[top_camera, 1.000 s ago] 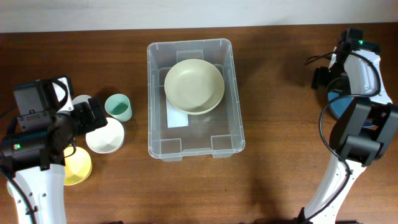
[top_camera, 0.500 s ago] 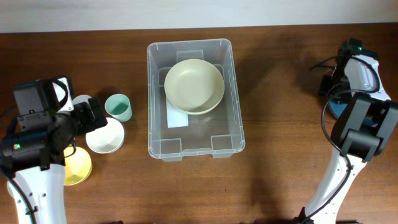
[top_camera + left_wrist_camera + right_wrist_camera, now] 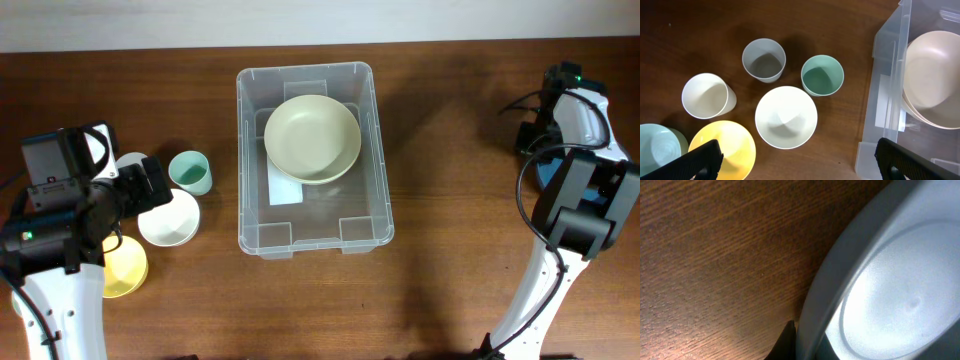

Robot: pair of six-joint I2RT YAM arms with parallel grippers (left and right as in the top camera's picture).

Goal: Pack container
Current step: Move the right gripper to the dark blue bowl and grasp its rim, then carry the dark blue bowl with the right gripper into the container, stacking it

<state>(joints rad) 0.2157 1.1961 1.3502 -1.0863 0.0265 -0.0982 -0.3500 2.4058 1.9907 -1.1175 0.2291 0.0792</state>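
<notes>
1. Wide open and empty at the left gripper (image 3: 798, 146), above the counter (image 3: 850, 117).
2. Straight ahead of that gripper, between its fingers: a white bowl (image 3: 786, 116); farther ahead, a green cup (image 3: 822, 75) and a grey cup (image 3: 764, 60).
3. To its left: a white cup (image 3: 705, 95) and a yellow bowl (image 3: 722, 150).
4. To its right, close by: the clear container (image 3: 882, 75), upright on the counter, with a beige bowl (image 3: 932, 80) inside.
5. At the right gripper (image 3: 530, 138), well apart from the container: closed; a blue dish (image 3: 890, 280) just beside one dark finger.
</notes>
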